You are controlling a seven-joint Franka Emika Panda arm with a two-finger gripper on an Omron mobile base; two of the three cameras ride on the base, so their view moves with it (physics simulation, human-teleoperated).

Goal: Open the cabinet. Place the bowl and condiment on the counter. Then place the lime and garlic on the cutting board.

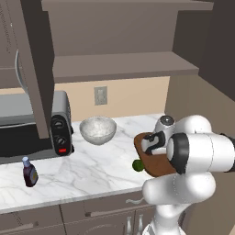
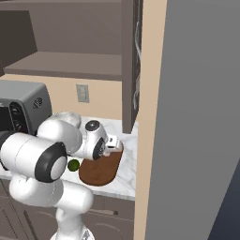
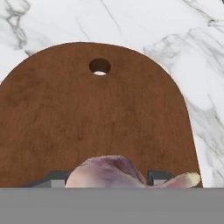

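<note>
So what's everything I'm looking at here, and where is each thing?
cabinet: one, dark grey-brown, doors open, above counter.
counter: one, white marble.
toaster oven: one, dark, counter's left.
bowl: one, speckled grey-white, beside toaster oven.
condiment: one, dark bottle, blue cap, upright at counter's front left.
cutting board: one, reddish-brown, counter's right.
lime: one, green, at board's left edge.
garlic: one, pinkish-white, between the fingers above board.
wall outlet: one, grey.
gripper: one, holding garlic.
</note>
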